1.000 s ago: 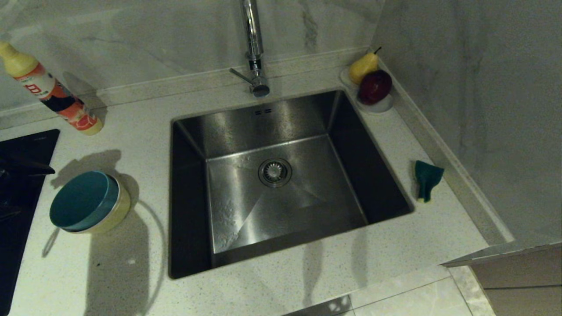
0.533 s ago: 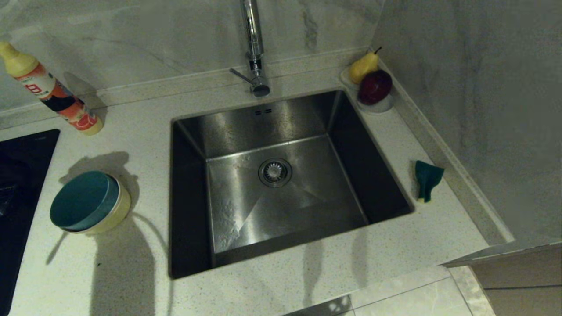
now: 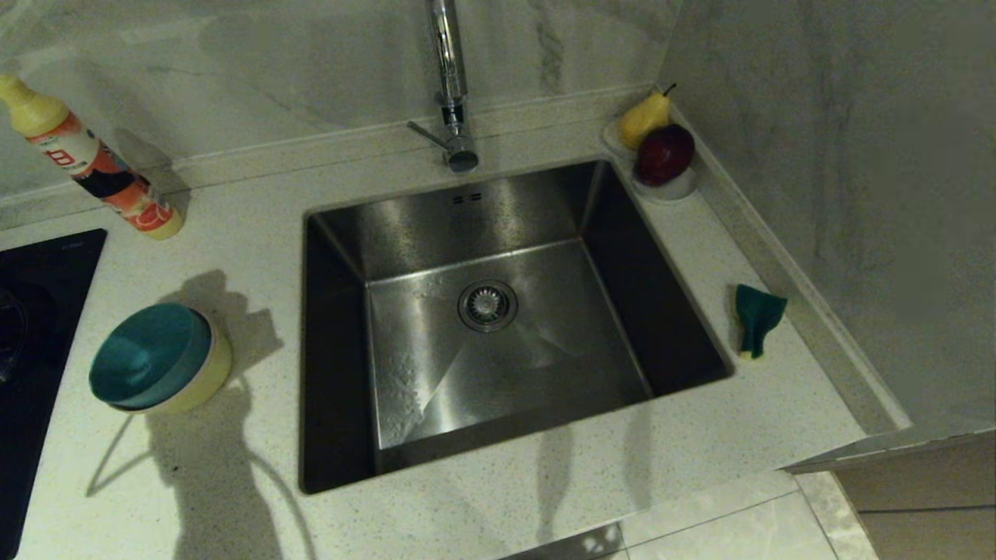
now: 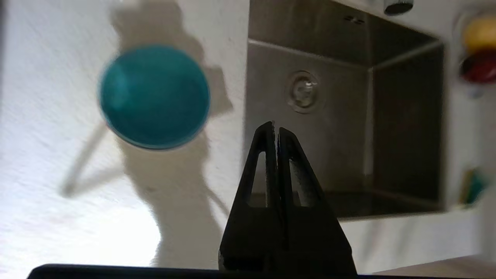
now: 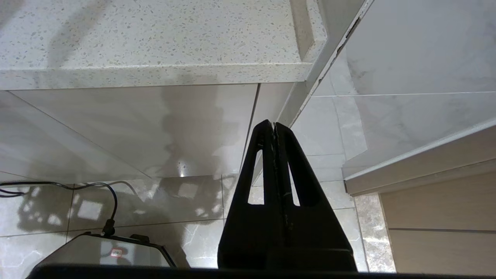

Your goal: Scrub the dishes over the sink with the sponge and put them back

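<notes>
A light blue bowl sits nested in a yellow bowl on the counter left of the sink. The green sponge lies curled on the counter right of the sink. In the left wrist view my left gripper is shut and empty, raised above the counter between the blue bowl and the sink, with the sponge far off. My right gripper is shut and empty, parked out past the counter edge, facing the floor. Neither gripper shows in the head view.
A tall chrome tap stands behind the sink. A white fruit dish with a pear and a red apple sits at the back right corner. A detergent bottle leans at the back left. A black hob borders the left edge.
The dark tip of my left gripper at the head view's left edge has left that view. Its shadow has slid toward the sink. The bowls and sponge have not moved.
</notes>
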Controlling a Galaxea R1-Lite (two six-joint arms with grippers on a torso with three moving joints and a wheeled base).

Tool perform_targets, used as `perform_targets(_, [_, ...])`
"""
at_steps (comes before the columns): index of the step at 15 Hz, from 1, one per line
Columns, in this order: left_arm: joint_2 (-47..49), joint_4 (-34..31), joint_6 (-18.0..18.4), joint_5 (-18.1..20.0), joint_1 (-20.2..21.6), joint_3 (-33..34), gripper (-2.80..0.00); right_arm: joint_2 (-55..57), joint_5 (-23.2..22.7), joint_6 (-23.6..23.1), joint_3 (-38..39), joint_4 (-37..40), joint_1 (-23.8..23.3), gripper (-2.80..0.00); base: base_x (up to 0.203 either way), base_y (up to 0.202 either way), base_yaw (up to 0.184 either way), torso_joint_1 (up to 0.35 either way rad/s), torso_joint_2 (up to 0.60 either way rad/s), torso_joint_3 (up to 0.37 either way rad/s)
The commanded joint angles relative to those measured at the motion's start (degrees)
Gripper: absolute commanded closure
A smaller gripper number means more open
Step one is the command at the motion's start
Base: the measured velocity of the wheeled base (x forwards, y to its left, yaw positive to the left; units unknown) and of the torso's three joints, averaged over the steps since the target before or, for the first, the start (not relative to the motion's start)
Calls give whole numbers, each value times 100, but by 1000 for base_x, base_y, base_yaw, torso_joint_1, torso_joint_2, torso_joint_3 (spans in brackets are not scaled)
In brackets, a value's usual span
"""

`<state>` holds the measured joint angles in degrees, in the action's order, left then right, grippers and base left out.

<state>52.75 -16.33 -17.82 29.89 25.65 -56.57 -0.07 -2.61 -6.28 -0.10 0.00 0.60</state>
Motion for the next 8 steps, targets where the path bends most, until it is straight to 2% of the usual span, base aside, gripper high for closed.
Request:
perform_targets(1, [-418,1,566,-129,2,278,0,-19,-3,-5,1,0,2,0,0,0,0,0,0,0])
perform_targets(5, [-1141,-13,1587,-292,1,731,0,-19,-3,-5,1,0,2,0,0,0,0,0,0,0])
perform_targets(6, [-1301,-6,1771,-497,-77,853,0,-19,-3,-5,1,0,2,0,0,0,0,0,0,0])
perform_targets(8, [-1691,0,1900,-1387,-860,1104,0,-19,-3,-5,1,0,2,0,0,0,0,0,0,0])
